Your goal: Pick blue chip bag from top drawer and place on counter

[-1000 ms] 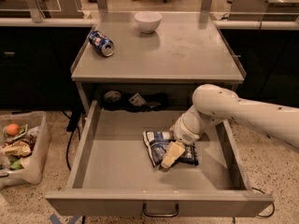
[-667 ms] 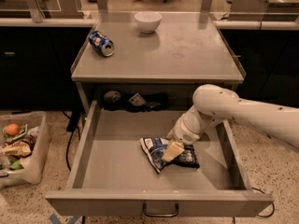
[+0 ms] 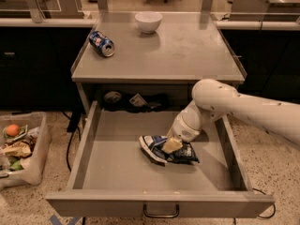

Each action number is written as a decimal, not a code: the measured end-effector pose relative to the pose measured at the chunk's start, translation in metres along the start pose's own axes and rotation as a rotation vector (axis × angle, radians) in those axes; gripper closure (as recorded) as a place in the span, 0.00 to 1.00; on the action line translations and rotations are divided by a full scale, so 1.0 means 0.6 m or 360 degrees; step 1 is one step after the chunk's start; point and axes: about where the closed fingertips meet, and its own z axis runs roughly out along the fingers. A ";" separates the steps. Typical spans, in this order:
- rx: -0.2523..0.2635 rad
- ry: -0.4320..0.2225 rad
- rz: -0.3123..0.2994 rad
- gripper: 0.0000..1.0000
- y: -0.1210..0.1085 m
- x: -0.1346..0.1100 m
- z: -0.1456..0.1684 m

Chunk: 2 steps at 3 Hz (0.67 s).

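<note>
One gripper [image 3: 171, 145] on one blue chip bag [image 3: 152, 148] in top drawer [image 3: 117, 168]

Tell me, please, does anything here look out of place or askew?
The can lies tipped on its side on the counter, near its left edge. In the drawer, the bag is crumpled, with the gripper down on it.

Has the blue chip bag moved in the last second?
Yes, slightly: the blue chip bag has shifted away from the top drawer front, with the gripper on it.
</note>
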 end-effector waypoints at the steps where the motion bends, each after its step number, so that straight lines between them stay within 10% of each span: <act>1: -0.0040 -0.0042 -0.0091 1.00 0.001 -0.077 -0.074; 2: -0.0054 -0.0122 -0.0213 1.00 0.013 -0.160 -0.168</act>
